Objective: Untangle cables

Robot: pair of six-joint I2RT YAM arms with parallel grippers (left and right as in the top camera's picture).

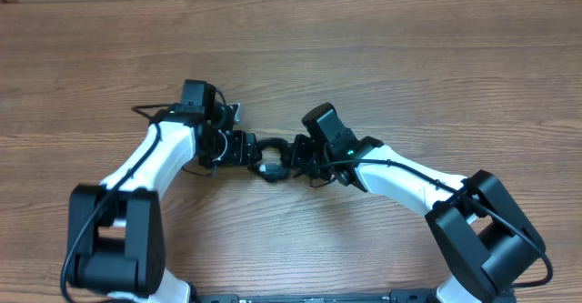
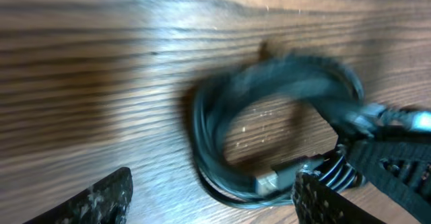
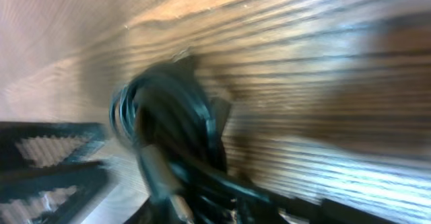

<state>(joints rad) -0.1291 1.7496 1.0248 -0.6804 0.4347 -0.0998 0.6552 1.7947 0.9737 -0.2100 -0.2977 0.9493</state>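
The cables [image 1: 270,160] lie bunched in a small black coil on the wooden surface [image 1: 409,57], with a silver-tipped plug [image 2: 267,181] at the coil's edge. Just left of the coil, the left pincer [image 1: 242,148] stands open, fingers [image 2: 101,200] spread wide. The right pincer [image 1: 298,154] is against the coil's right side; blur hides whether it grips.

Black cables [image 2: 289,76] — bunched in one coil; silver plug [image 2: 267,181] showing.

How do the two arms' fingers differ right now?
The left fingers stand wide open, the cables lying just ahead of them. The right fingers reach the cables from the other side, and blur hides whether they grip. Both sets are black and meet at the cables.
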